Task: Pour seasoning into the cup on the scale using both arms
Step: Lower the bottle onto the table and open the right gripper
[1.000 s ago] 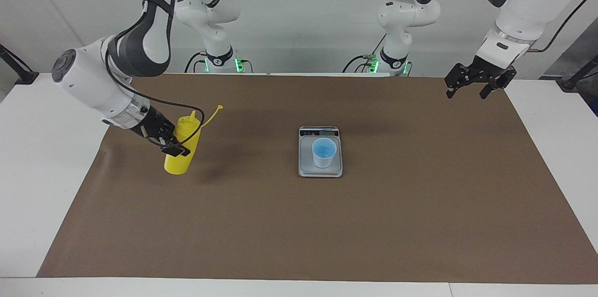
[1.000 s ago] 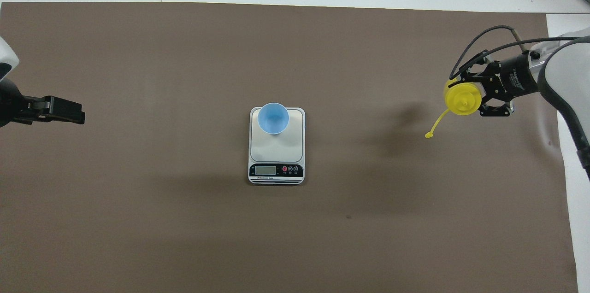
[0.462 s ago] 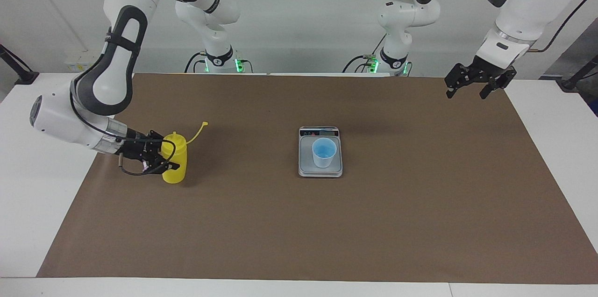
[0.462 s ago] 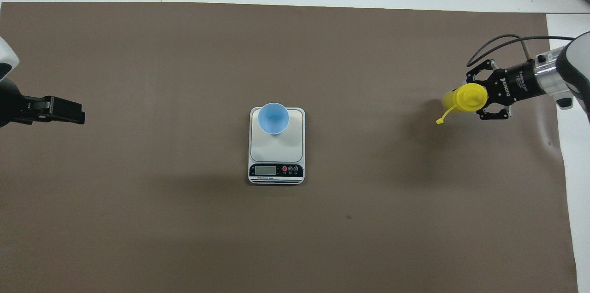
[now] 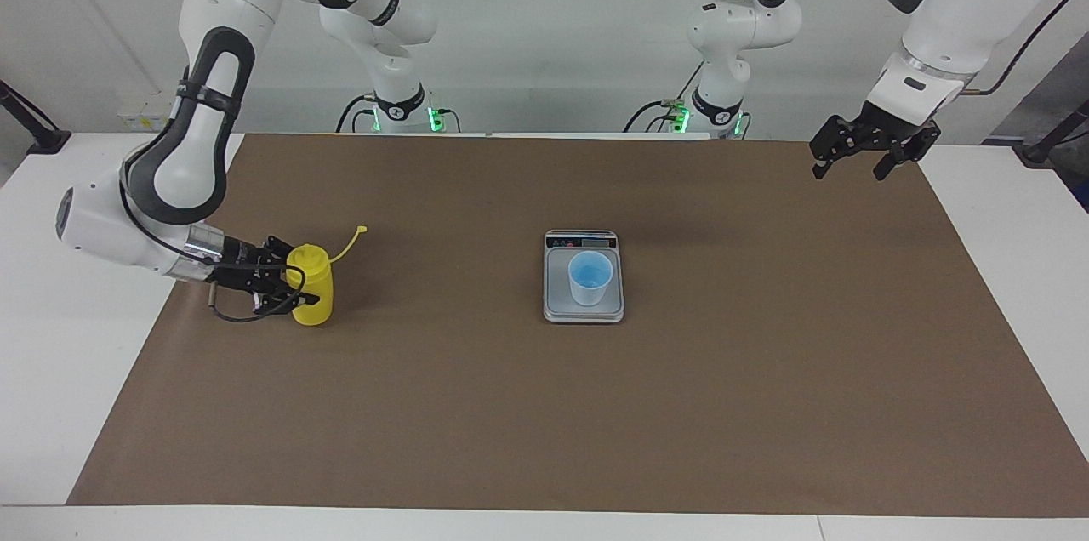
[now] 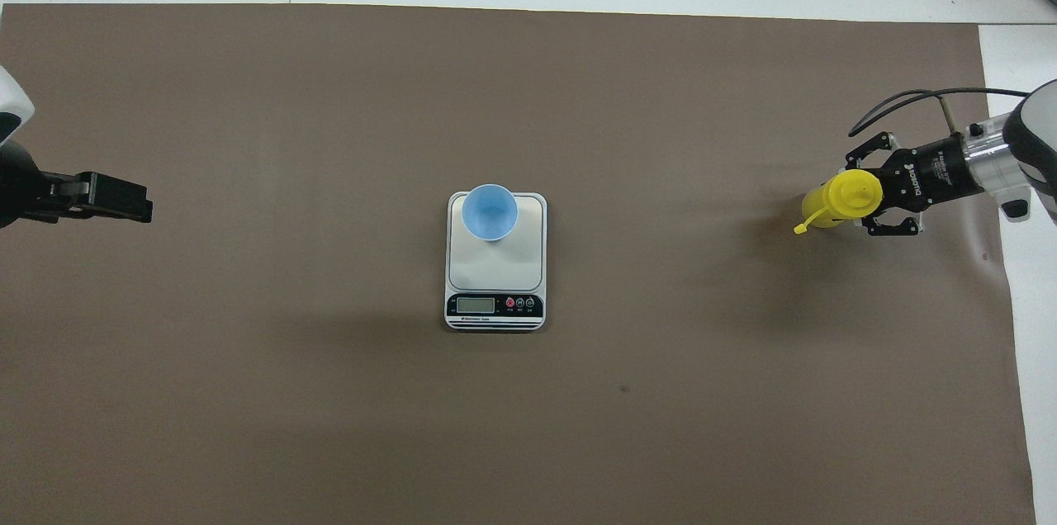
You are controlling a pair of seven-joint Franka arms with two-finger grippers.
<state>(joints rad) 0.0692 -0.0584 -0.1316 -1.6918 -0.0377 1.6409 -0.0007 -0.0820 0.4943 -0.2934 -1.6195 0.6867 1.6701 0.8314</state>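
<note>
The seasoning bottle (image 5: 311, 296) is held upright just above the brown mat (image 5: 544, 405) that covers the surface (image 5: 51, 371), close to the mat's edge at the right arm's end and about midway between the edge by the robots and the edge away from them. Its tethered cap (image 5: 361, 230) hangs out on a thin strap toward the middle of the surface. The right tool (image 5: 293, 290) reaches in low and nearly level from that end, one finger on either side of the bottle's upper body; it is clamped on the bottle. In the overhead view the same tool (image 6: 877, 199) shows its fingers splayed around the yellow top (image 6: 855, 191).

The scale (image 5: 584, 276) lies flat at the middle of the surface, well apart from the bottle, its dark display strip (image 6: 495, 305) along the end toward the robots. The cup (image 5: 590, 277) stands upright on the weighing plate, set toward the plate's end away from the robots, its blue inside open to the overhead view (image 6: 490, 211).

The left arm waits with the left tool (image 5: 859, 156) raised over the middle of the mat's edge at the left arm's end, its fingers spread apart and holding nothing.
</note>
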